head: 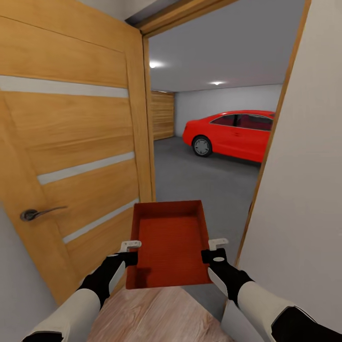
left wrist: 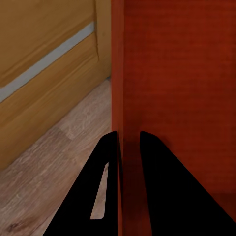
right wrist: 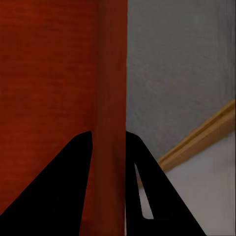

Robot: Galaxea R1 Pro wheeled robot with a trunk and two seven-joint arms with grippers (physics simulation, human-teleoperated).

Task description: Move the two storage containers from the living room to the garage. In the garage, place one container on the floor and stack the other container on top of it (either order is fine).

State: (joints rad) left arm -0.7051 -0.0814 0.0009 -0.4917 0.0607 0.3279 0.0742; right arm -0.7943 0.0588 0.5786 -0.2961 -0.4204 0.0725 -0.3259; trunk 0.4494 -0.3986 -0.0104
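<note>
Together, both hands carry one storage container (head: 170, 244) level in an open doorway. Each hand is clamped on a side wall: the left hand (left wrist: 129, 147) pinches the left wall, one finger inside and one outside, and the right hand (right wrist: 109, 142) grips the right wall likewise. Ahead lie the garage's grey floor (head: 199, 180) and a red car (head: 232, 133); a wooden door (head: 71, 142) stands alongside.
</note>
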